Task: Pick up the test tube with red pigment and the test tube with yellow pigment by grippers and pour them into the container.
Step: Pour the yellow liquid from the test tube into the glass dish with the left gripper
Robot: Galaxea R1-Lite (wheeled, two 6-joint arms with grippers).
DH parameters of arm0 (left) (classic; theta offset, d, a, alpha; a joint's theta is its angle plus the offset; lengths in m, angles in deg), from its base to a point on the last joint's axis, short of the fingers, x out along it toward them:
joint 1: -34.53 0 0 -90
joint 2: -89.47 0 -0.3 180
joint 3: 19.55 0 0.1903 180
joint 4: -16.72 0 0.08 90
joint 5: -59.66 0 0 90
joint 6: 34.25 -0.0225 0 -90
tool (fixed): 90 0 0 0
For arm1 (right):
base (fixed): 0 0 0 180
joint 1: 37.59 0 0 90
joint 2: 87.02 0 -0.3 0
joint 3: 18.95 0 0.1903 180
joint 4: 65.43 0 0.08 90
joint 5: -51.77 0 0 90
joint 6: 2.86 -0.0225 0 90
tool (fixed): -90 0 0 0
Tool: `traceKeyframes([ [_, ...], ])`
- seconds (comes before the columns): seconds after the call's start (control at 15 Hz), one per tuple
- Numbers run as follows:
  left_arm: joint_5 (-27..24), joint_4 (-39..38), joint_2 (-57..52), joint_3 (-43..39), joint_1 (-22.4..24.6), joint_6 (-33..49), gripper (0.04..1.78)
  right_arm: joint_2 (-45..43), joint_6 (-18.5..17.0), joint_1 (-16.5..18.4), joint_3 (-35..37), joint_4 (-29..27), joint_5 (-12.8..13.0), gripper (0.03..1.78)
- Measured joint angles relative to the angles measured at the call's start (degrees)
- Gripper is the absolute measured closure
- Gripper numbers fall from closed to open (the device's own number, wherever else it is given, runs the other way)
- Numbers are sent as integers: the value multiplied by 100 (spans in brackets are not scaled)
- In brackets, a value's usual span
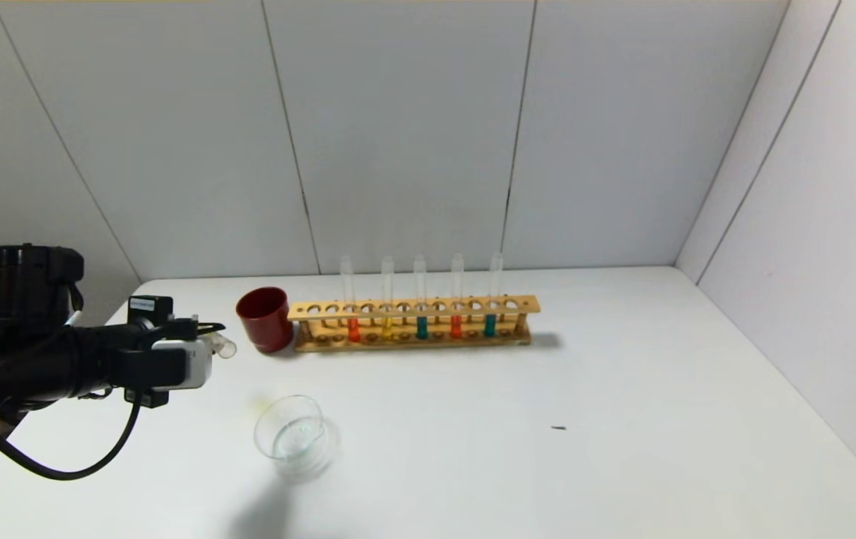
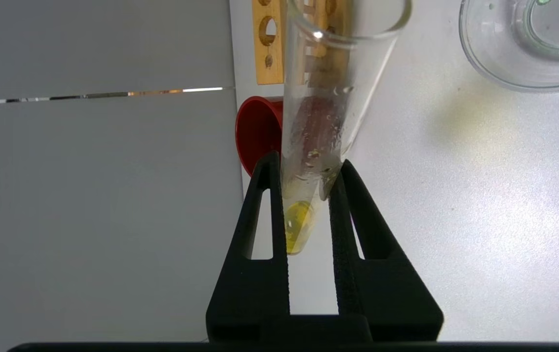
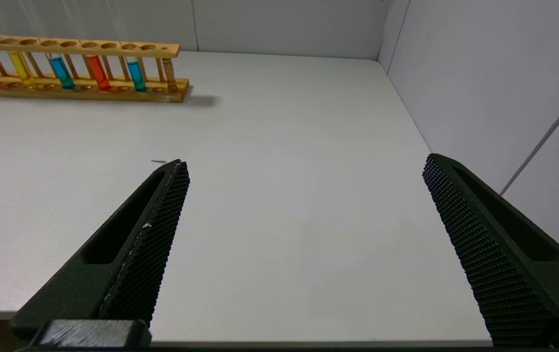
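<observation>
Currently held tube: the test tube with yellow pigment (image 2: 331,98) lies near-horizontal above the bench's left part, a little yellow liquid pooled at its rounded end, its open mouth toward the right.
Left pincer: the left pincer (image 2: 309,171) is pinching that tube near its rounded end, both fingers (image 2: 269,210) pressed against the glass.
Container: the container (image 1: 295,436) stands on the bench (image 1: 622,419), near the tube's mouth but apart from it, toward the robot.
Red tube: the test tube with red pigment (image 1: 352,299) stands upright in the wooden rack (image 1: 413,323), just right of the red cup.
Rack contents: orange-red, pale yellow, teal, orange-red, teal, left to right.
Right pincer: the right pincer (image 3: 304,168) hangs spread wide over the bench's right part, holding nothing.
</observation>
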Motion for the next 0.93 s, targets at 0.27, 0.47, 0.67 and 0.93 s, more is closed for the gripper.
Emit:
traceKeyframes([
  [0.27,-13,0,101,-11,-5,-313,152,0,2,0,0,-2,2,6],
  [0.47,-2,0,204,13,-11,-542,152,0,2,0,0,0,2,6],
  [0.67,-4,2,306,68,10,-1086,152,0,2,0,0,0,5,6],
  [0.93,18,0,555,260,23,-1604,152,0,2,0,0,-2,0,6],
])
